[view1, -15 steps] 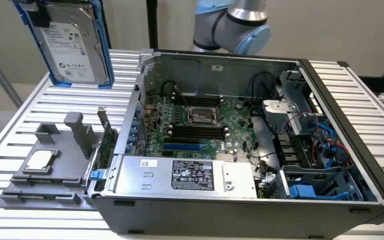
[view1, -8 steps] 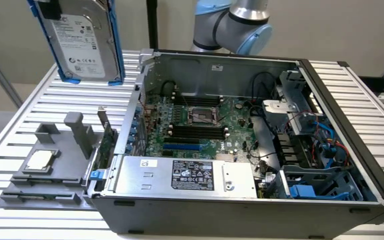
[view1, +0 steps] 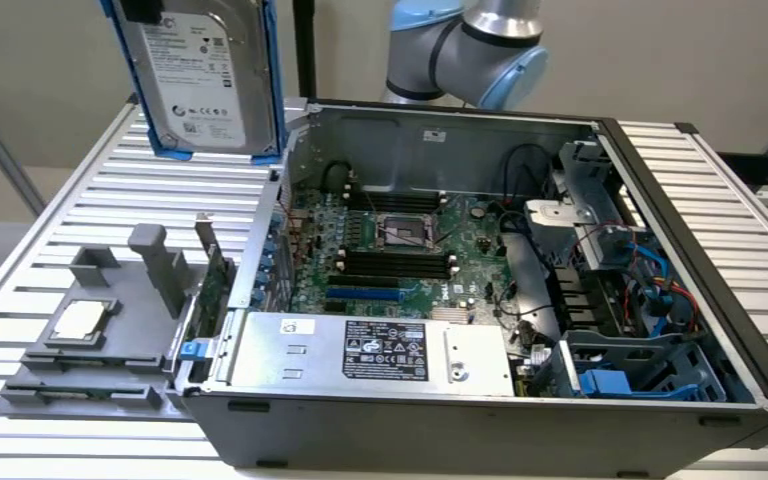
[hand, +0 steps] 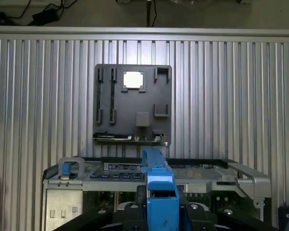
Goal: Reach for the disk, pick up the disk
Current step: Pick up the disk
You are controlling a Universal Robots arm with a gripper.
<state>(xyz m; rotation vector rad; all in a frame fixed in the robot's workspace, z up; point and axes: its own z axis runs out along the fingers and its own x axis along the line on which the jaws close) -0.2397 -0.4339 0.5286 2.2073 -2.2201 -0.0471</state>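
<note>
Disk (view1: 205,78) hangs upright in the air on the exterior view's left, white label with black print facing the camera and blue carrier rails along both long sides. Its upper end runs out of the frame. Its lower end sits above the slatted metal table (view1: 64,230), just beside the rear corner of the open computer case (view1: 491,432), and looks clear of both.

In the wrist view the disk (hand: 160,190) shows edge-on as a blue rail running straight out from the gripper (hand: 162,214). Black fingers (hand: 132,211) flank the rail on either side. The claw is narrow and clamped on the disk.

Robot arm (view1: 471,45), blue-grey joints, stands behind the case.

Inside the case: green motherboard (view1: 411,245) with an empty socket at its middle. A silver box (view1: 371,350) with a black label lies along the near wall.

Grey tray (view1: 91,385) lies flat on the table on the exterior view's left, beside the case and well apart from the disk. A small square silver chip (view1: 80,320) rests on it. The wrist view looks down on the same tray (hand: 133,110) and chip (hand: 133,79).
</note>
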